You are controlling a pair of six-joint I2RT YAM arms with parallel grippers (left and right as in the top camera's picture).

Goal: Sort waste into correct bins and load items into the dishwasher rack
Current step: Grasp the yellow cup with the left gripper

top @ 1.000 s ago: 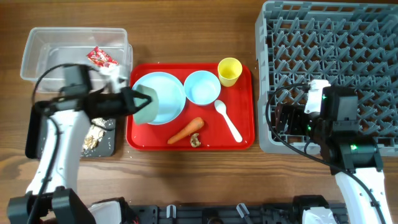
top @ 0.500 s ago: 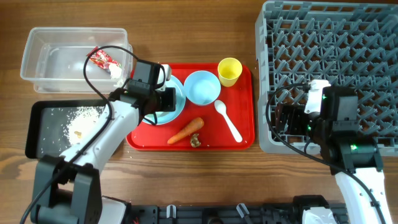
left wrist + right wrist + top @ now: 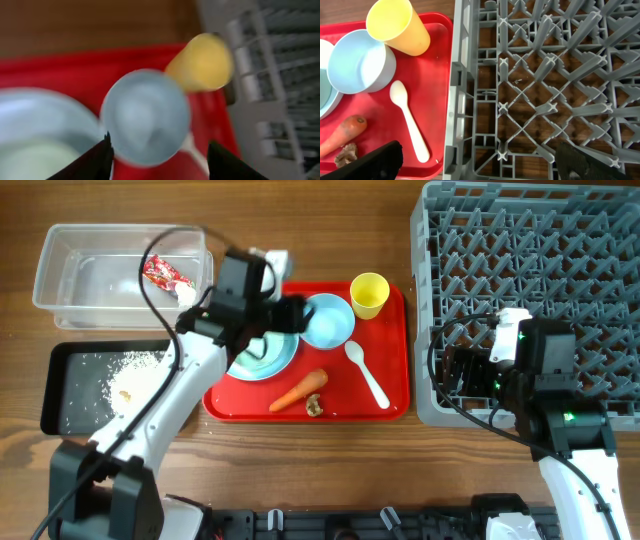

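On the red tray lie a light blue plate, a small light blue bowl, a yellow cup, a white spoon, an orange carrot and a beige scrap. My left gripper is open at the bowl's left rim. In the left wrist view, blurred, the bowl sits just ahead of the open left gripper, with the cup beyond. My right gripper stands open over the dishwasher rack at its left edge.
The clear tub holds a red-and-white wrapper and a white tissue. The black tray below it holds beige crumbs. The rack's left wall stands right beside the red tray.
My left arm has swung right from the black tray's side, across the plate, to the small bowl, and its jaws have opened. The right arm has not moved.
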